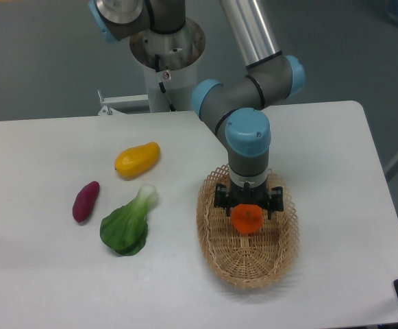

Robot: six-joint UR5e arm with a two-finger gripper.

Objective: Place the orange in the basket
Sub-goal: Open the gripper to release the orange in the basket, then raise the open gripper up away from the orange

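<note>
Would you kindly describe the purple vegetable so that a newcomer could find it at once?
Start at the wicker basket on the white table, then look far left past the leafy green. The purple vegetable lies alone there, small, elongated, the only dark purple thing.

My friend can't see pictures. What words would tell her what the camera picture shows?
A robot arm's open gripper is just above an orange inside an oval wicker basket on a white table. To the basket's left lie a yellow mango-like fruit, a purple sweet potato and a leafy green vegetable.
</note>
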